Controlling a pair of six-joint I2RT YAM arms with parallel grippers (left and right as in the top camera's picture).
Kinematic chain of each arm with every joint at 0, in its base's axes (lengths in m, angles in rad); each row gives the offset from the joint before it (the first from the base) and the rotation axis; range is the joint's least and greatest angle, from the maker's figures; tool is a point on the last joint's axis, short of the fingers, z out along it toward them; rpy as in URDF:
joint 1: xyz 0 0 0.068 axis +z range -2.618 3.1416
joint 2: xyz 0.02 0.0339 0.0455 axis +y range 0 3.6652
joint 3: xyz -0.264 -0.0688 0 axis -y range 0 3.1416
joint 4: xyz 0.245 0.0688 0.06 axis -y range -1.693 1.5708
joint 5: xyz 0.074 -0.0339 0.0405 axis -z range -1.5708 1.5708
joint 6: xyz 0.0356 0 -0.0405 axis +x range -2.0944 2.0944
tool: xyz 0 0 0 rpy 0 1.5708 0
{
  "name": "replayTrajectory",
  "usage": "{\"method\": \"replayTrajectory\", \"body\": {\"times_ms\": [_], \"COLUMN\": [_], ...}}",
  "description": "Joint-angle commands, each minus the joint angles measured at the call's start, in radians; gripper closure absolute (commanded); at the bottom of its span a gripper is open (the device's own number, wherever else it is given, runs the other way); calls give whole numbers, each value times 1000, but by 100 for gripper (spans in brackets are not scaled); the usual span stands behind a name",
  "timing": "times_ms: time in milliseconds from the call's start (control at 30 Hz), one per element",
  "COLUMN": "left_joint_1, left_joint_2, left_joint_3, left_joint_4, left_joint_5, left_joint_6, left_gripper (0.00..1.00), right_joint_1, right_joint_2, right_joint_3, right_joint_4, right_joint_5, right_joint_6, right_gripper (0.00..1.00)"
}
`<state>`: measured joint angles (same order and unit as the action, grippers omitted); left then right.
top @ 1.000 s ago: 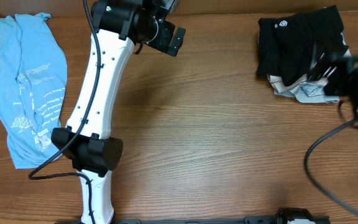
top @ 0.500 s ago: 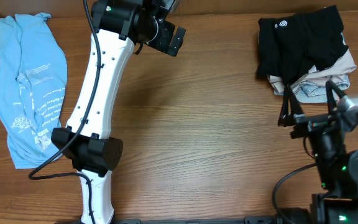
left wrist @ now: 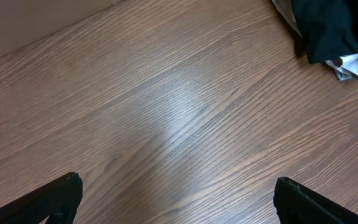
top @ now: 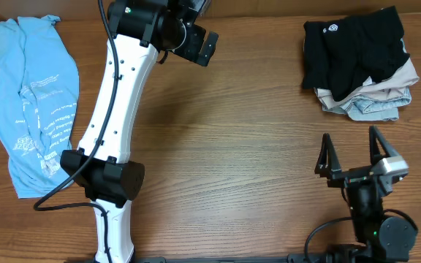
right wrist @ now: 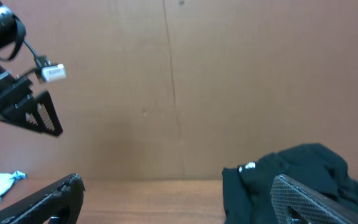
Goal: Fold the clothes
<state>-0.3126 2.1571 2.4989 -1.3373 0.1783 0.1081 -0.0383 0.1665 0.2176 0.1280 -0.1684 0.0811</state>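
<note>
step: between garments, nothing gripped | left pincer (top: 199, 45) wide, empty, over counter (top: 232, 146) | right pincer (top: 351, 153) wide, empty | black T-shirt (top: 349, 47) atop right-side pile | light blue tee (top: 35, 102) rumpled far left | next: probably reach tee, spread flat

High above the worktop (top: 232, 161), the right hand (top: 349, 136) is before the clothes pile (top: 357, 62); the tee (top: 33, 102) lies well left of it.

Even, warm indoor light. Pale glare streak on table (left wrist: 182, 121). Shadows faint, soft. Near fingers (left wrist: 58, 199) slightly out of focus.
</note>
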Motion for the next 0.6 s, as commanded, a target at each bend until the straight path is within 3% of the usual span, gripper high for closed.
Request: {"method": "replayTrajectory", "body": {"times_ms": [0, 233, 567], "left_joint_1": [-1, -1, -1], "left_joint_2": [-19, -19, -19], "left_joint_3": [-5, -5, -5], "left_joint_4": [3, 3, 3], "left_joint_5": [-6, -6, -6], "left_joint_6": [11, 11, 11], "left_gripper": [0, 0, 0], "right_joint_1": [6, 5, 6], "right_joint_2": [-64, -166, -164], "right_joint_3": [-61, -210, -210], "right_joint_4": [6, -21, -168], "right_joint_5": [15, 30, 71], "right_joint_6": [-3, -16, -89], "right_gripper": [0, 0, 0]}}
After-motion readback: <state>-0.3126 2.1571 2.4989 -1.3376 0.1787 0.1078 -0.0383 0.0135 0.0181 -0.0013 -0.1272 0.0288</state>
